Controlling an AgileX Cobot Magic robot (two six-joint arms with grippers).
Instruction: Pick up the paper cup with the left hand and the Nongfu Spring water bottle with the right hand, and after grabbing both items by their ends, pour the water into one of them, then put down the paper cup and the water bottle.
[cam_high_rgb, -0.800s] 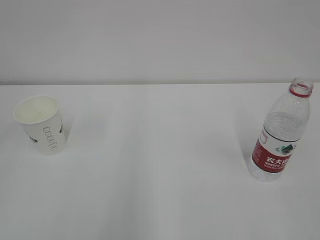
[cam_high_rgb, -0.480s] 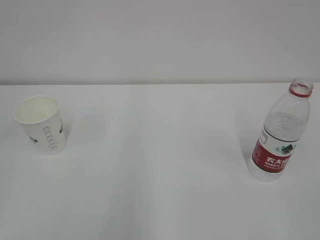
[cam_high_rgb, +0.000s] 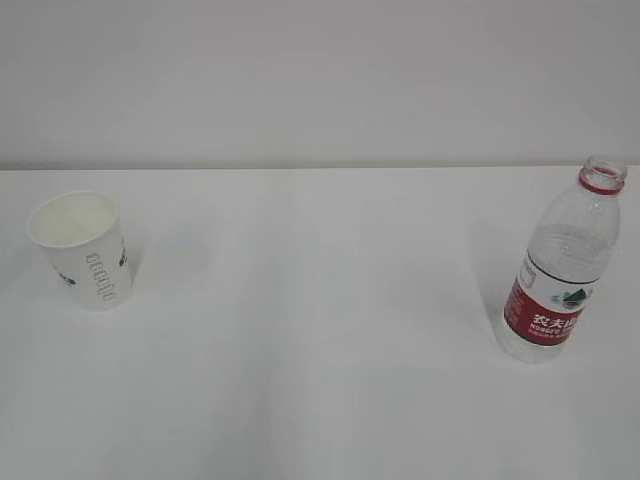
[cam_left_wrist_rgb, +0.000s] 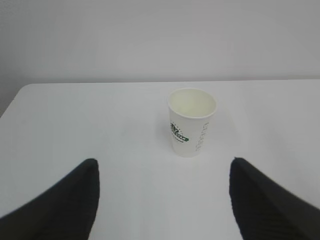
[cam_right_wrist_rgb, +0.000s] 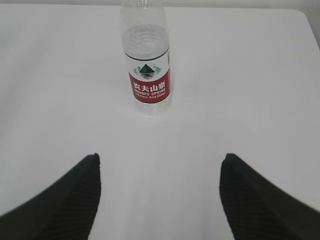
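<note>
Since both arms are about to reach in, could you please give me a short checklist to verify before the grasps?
1. Paper cup upright, mouth open: ok.
2. Nongfu Spring water bottle upright, no cap on it: ok.
3. Left gripper jaws open, cup ahead between them, not touched: ok.
4. Right gripper jaws open, bottle ahead, slightly left of centre: ok.
5. Table between cup and bottle bare: ok.
6. Water level in bottle: cannot tell.
</note>
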